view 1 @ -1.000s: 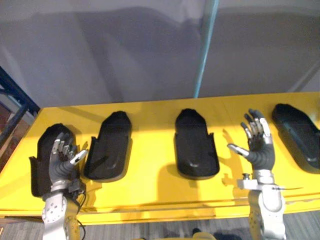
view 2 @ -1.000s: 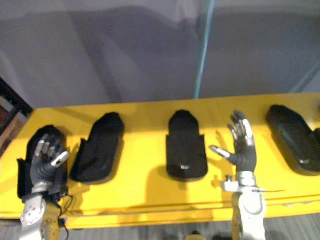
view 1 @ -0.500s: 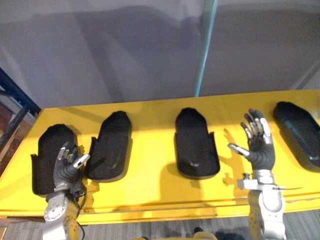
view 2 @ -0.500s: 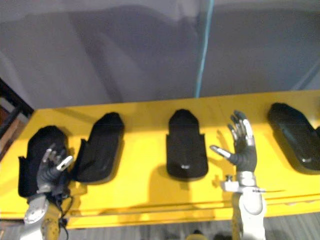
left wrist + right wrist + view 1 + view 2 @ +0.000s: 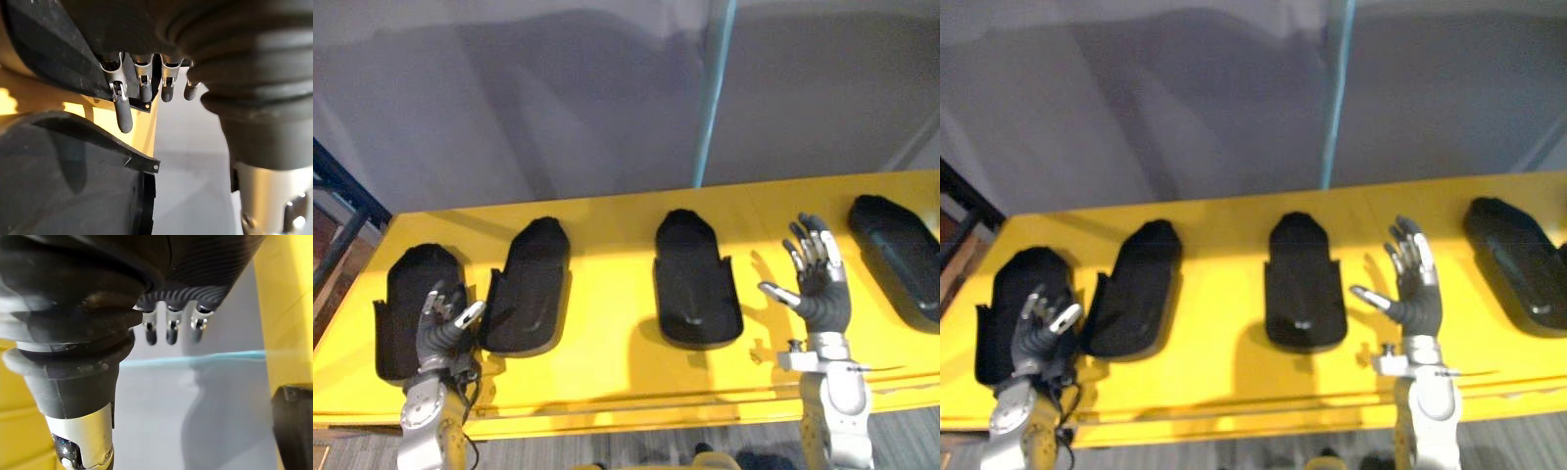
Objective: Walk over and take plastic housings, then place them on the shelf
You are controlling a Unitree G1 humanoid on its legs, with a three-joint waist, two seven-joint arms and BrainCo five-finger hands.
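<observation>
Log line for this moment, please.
left hand: open, by leftmost plastic housing | right hand: open, empty, above yellow table | stage: nothing grasped yet

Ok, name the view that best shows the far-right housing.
Right eye view: the far-right housing lies almost whole. The left eye view cuts more off at its edge; the right wrist view shows perhaps the third housing's dark edge.

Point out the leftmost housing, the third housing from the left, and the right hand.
leftmost housing (image 5: 409, 279), left eye view, inner floor
third housing (image 5: 695, 284), left eye view, inner floor
right hand (image 5: 822, 296), left eye view, palm
</observation>
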